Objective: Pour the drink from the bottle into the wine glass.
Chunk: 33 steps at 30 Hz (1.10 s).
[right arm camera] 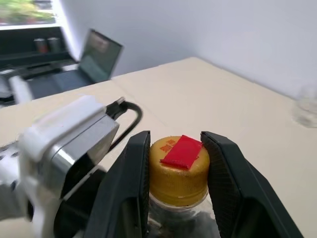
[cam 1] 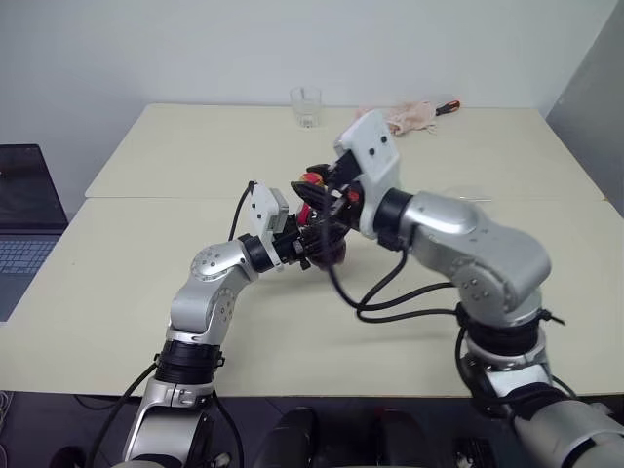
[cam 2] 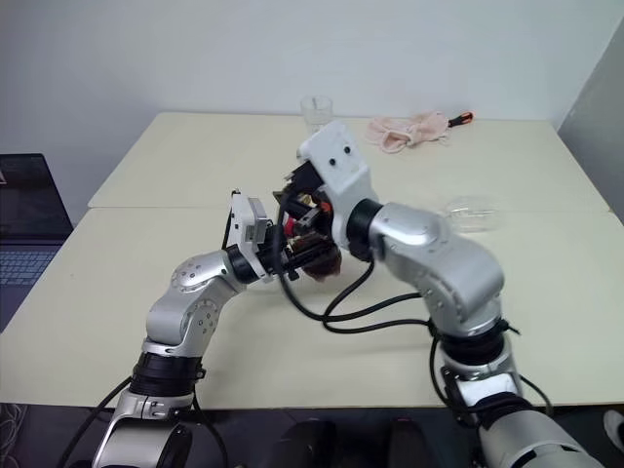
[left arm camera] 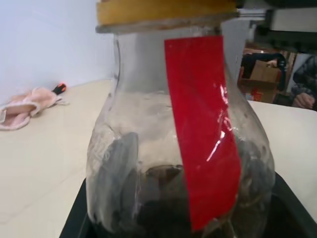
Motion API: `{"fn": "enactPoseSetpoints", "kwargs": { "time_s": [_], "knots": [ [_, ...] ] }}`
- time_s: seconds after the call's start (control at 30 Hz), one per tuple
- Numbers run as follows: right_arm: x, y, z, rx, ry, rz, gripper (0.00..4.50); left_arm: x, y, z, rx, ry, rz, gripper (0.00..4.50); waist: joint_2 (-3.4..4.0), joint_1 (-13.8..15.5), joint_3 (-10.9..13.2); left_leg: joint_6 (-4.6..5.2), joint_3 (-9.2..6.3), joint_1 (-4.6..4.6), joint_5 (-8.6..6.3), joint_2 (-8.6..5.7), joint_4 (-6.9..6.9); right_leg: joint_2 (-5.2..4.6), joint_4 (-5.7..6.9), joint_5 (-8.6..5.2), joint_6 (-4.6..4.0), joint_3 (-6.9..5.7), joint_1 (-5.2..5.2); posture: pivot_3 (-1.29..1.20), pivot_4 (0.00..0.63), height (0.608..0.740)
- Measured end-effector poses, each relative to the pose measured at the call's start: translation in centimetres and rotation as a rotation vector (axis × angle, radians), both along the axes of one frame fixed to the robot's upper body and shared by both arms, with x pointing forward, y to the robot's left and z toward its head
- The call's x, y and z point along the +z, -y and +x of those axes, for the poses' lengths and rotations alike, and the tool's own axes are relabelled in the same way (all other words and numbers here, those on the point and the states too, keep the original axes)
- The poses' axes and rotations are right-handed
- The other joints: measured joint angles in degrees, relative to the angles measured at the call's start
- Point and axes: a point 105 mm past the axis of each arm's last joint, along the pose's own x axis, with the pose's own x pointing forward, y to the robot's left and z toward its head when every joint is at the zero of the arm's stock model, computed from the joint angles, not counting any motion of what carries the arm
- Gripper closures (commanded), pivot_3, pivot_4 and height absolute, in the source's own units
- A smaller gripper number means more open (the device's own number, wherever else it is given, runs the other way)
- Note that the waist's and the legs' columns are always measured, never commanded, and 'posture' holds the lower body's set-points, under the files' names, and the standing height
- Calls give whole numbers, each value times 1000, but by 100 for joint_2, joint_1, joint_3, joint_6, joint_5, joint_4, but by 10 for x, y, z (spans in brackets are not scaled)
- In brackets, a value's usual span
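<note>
Bottle (left arm camera: pixel 178 148) in left pincer (cam 1: pixel 310 242), right pincer (right arm camera: pixel 178 163) clamping cap (right arm camera: pixel 177 171)

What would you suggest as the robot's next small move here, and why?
Probably twisting the yellow cap off. The right gripper is clamped on it, the left gripper holds the bottle by its body, and the drink cannot pour while the cap is on.

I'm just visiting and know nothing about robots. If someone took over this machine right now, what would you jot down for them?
Left gripper: shut on the bottle, held above the table.
Right gripper: closed on the yellow cap.
Drink: dark, low in the bottle.
Wine glass: apparently lying on its side at the robot's right.
Tumbler: far edge.
Done: bottle picked up, cap gripped.
Left: remove the cap, pour into the wine glass.
</note>
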Motion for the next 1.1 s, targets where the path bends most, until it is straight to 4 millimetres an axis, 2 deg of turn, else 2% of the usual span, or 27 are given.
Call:
{"fn": "enactPoseSetpoints", "kwargs": {
  "time_s": [0.13, 0.37, 0.43, 0.47, 0.57, 0.67, 0.7, 0.83, 0.93, 1.03, 1.1],
  "knots": [
    [0, -3, 2, -105, -5, 16, 3218, 0, 1, 4, 3, -8, -3, 2452, 0, 12, 0, 0, 0, 0, 0, -3, 1, 1, 1, 0, 0, 0, 1, 0, 150, 740],
    [-2, -1, 3, -136, -16, 7, 3218, -3, 5, 6, -2, -22, -6, 2453, 1, -18, 0, 0, 1, 1, 0, -2, -1, 2, 4, 0, 0, 1, -2, 0, 150, 740],
    [-1, -1, 3, -135, -14, 11, 2472, -2, 5, 6, -3, -19, -6, 2491, 1, -18, 0, 0, 1, 1, 0, -2, -1, 2, 4, 0, 0, 1, -2, 0, 150, 740],
    [0, 1, 4, -139, -16, 20, 2266, -2, 9, 3, -32, -7, 9, 2504, 1, -15, 0, 0, 1, 1, 0, -2, -1, 2, 3, 0, 0, 0, -1, 0, 150, 740],
    [3, 9, 8, -148, -28, 49, 1215, -5, 26, -8, -130, 5, 34, 2525, 1, 11, 0, 1, 1, 1, 0, -5, 1, 1, -3, 0, 1, 0, 5, 0, 150, 740],
    [4, 14, 6, -115, -22, 34, 124, -7, 28, -10, -147, 5, 44, 2526, 1, -18, 0, 1, 1, 2, -1, -2, -1, 2, 4, 0, 0, 0, 0, 0, 150, 740],
    [5, 17, 6, -107, -19, 27, 0, -7, 27, -10, -147, 6, 46, 2526, 1, -19, 0, 1, 1, 2, 0, -1, -4, 3, 4, 0, 0, 0, 0, 0, 150, 740],
    [4, 27, 5, -55, -29, -4, 0, -7, 27, -10, -147, 10, 47, 2527, 1, -19, 0, 1, 1, 2, 0, -1, -8, 3, 2, 0, 0, 0, -1, 0, 150, 740],
    [11, 36, 4, -7, -8, 13, 0, -6, 26, -10, -145, 14, 50, 2538, 1, -17, 0, 2, 1, 2, -1, -1, -8, 3, -1, 0, 0, -1, 2, 0, 150, 740],
    [21, 43, -3, 111, 18, 62, 0, -6, 26, -10, -145, 19, 50, 2543, 1, -16, 0, 3, 1, 2, -1, -1, -8, 3, -6, 0, 0, -4, 5, 0, 150, 740],
    [20, 58, -4, 195, 2, 70, 0, -6, 26, -10, -146, 20, 52, 2543, 0, -6, 0, 4, 0, 2, -2, -1, -5, 2, -11, 0, 0, -9, 12, 0, 150, 740]
  ]
}}
